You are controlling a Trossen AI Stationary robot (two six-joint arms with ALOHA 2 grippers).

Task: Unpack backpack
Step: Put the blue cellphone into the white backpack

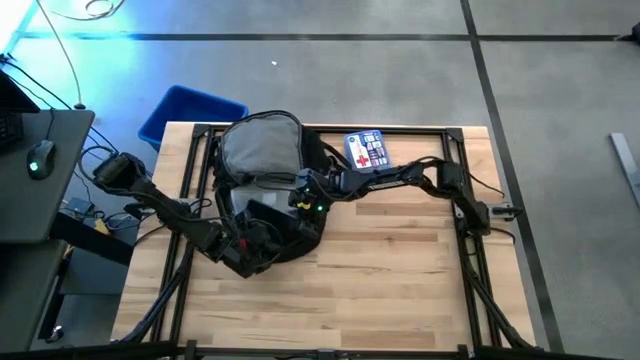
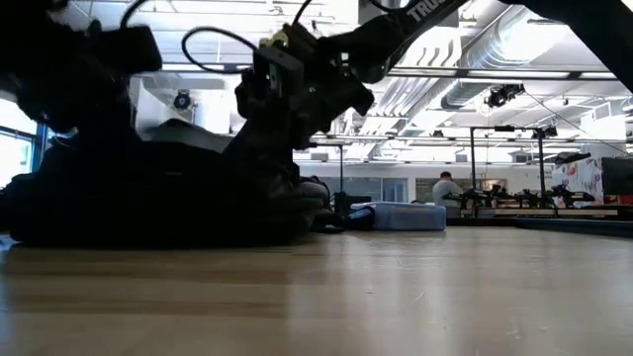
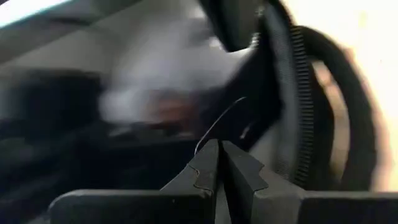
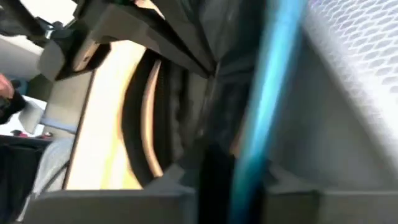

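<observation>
A: Where is the backpack point(image 1: 262, 190) found?

B: It is laid on the wooden surface point(image 1: 400, 270), toward the far left part, with its grey inner lining turned upward and its black lower part spread toward the middle. From the low view it is seen as a dark low mound point(image 2: 148, 193).

A: How is the left gripper point(image 1: 243, 253) placed?

B: It is set at the near edge of the backpack, low against the black fabric. In the left wrist view its fingers point(image 3: 208, 168) are seen pressed together, tip to tip, with a thin strand rising from between the tips; whether that strand is actually pinched cannot be told. A zipper track point(image 3: 292, 93) is seen just beyond.

A: And the right gripper point(image 1: 303, 195)?

B: It is reached in from the right side and held over the open middle of the backpack, beside the grey lining. Its fingers are brought nearly together in the right wrist view; a blue strip point(image 4: 264, 106) is seen running between them, though a firm grip on it cannot be confirmed.

A: What else is carried by the surface?

B: A flat kit with a red cross point(image 1: 366, 150) is laid near the far edge, just beside the backpack. A blue bin point(image 1: 190, 112) is seen on the floor past the far left corner.
</observation>
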